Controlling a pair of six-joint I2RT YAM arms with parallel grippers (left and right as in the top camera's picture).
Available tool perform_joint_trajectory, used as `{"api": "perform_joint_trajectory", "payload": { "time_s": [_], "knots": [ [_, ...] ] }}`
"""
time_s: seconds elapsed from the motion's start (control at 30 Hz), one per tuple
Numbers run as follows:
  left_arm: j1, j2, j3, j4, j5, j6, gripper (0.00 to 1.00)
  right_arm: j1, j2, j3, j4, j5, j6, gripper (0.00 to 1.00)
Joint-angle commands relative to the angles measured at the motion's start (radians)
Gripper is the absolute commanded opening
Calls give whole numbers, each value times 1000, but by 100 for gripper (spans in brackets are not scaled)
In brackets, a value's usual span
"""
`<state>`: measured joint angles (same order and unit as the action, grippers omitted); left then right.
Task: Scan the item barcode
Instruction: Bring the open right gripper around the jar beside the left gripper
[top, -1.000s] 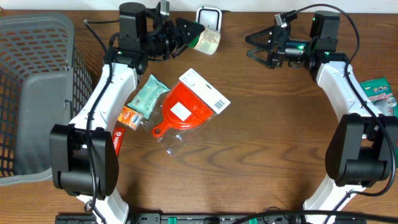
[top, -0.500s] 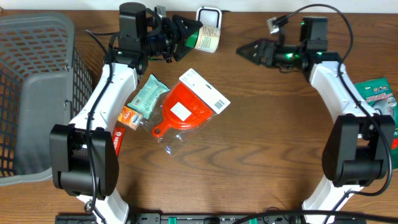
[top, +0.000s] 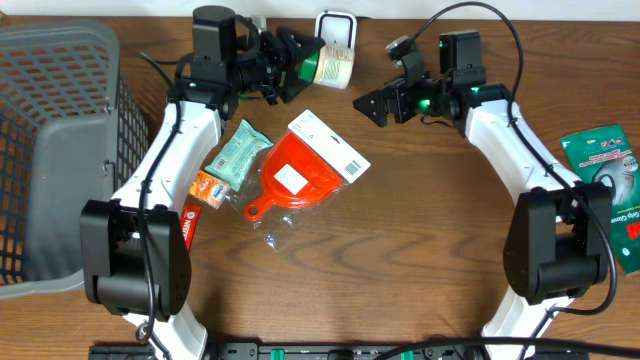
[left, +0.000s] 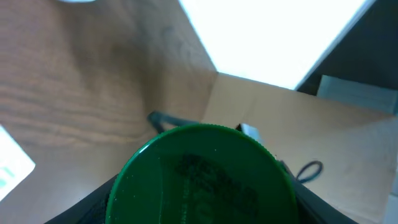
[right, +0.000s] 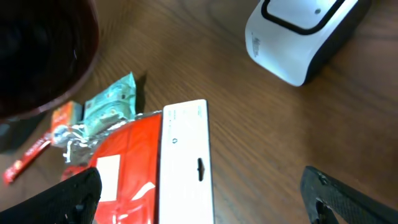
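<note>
Fingers of the left gripper clamp a green-lidded jar, held on its side just beside the barcode scanner at the table's far edge. Only the left wrist view shows the lid face-on, filling the lower frame. Only the overhead view shows the jar's pale label.

The right gripper stands wide open and empty. Its wrist view looks down on the scanner, a red dustpan with its white header card, a green pouch and an orange sachet.

Bare wood lies between the arms at the near side. A grey basket bounds the left edge and green packets the right.

The left arm reaches to the far edge, wrist turned rightward. The right arm bends inward, wrist pointing left.
</note>
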<state>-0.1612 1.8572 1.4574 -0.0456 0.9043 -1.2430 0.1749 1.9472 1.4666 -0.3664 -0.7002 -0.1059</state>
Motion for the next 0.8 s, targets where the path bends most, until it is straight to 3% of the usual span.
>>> {"api": "perform_joint_trajectory", "payload": {
  "time_s": [0.0,0.2,0.4,0.77],
  "knots": [
    [-8,-4,16,-7,26,-27,7,10,-37,22,14,23,-60,99],
    [-9,-4,16,-14,14,-69,7,10,-75,42,12,7,-61,99],
    [-19,-4,16,-152,-61,-80,7,10,-135,42,3,-38,-76,99],
    [-20,-4,16,-148,-79,-110,8,10,-163,42,-59,-194,-92,99]
  ]
}}
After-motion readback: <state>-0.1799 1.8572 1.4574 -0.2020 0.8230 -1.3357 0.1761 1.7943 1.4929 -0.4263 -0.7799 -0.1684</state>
